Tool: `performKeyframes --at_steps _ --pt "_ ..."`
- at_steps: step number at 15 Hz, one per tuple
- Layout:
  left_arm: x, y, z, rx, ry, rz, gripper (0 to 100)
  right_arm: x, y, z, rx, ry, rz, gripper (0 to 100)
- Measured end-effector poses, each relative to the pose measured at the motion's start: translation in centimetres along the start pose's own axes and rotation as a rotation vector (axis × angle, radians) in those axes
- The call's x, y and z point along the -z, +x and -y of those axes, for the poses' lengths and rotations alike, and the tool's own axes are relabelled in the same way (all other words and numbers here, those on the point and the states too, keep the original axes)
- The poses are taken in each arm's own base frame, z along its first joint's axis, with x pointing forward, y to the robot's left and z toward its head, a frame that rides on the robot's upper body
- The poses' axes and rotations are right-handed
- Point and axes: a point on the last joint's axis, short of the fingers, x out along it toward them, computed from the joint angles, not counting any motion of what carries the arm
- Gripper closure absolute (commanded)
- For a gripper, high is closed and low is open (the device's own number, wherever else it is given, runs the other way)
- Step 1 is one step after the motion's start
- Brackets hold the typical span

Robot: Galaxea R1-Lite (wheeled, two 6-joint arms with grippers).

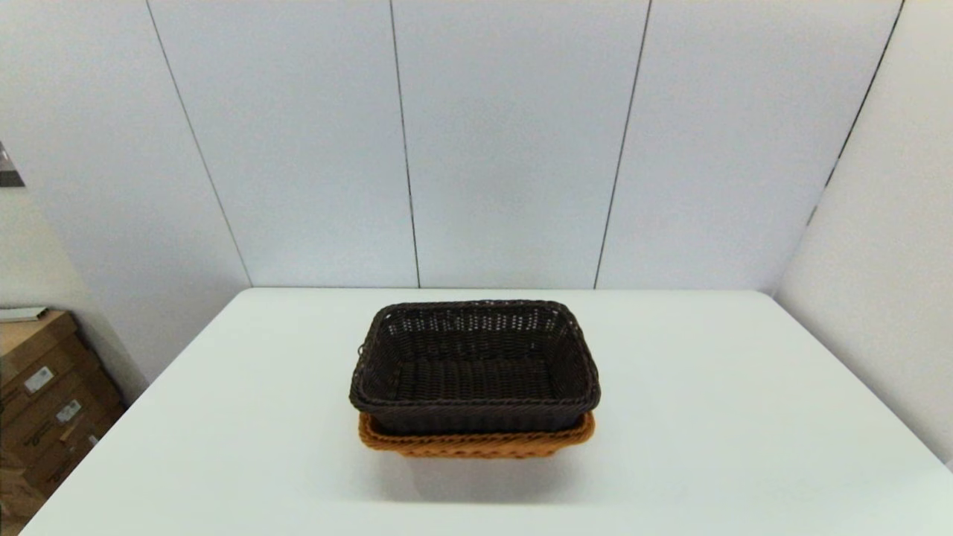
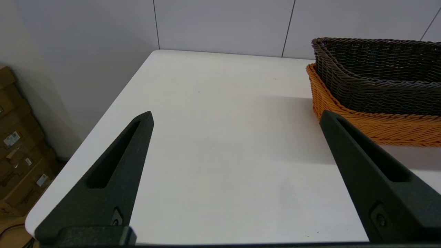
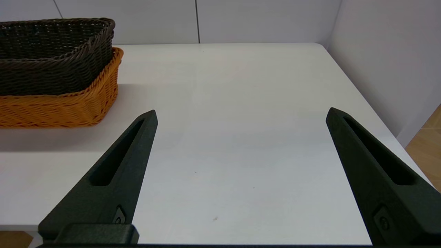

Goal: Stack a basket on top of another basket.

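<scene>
The dark brown basket (image 1: 474, 366) sits nested inside the orange basket (image 1: 476, 442) at the middle of the white table (image 1: 707, 417); only the orange rim and a strip of its side show beneath it. Both baskets appear again in the left wrist view, dark basket (image 2: 379, 72) over orange basket (image 2: 372, 125), and in the right wrist view, dark basket (image 3: 51, 55) over orange basket (image 3: 62, 106). My left gripper (image 2: 236, 115) stands open near the table's front left, apart from the baskets. My right gripper (image 3: 241, 113) stands open near the front right, also apart. Neither arm shows in the head view.
Cardboard boxes (image 1: 45, 402) are stacked on the floor left of the table. Grey wall panels (image 1: 506, 141) close in the table's far side and its right side. Bare tabletop lies on both sides of the baskets.
</scene>
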Motion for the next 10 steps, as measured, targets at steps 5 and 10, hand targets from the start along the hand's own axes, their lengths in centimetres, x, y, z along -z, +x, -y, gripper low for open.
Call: performKeyframes --at_steps 5,10 --pt "0.0 0.0 0.0 0.0 0.0 0.0 0 0.0 0.0 0.0 0.0 0.0 0.0 0" --pt "0.0 0.0 0.0 0.0 0.0 0.0 0 -0.01 0.0 0.0 0.0 0.0 0.0 0"
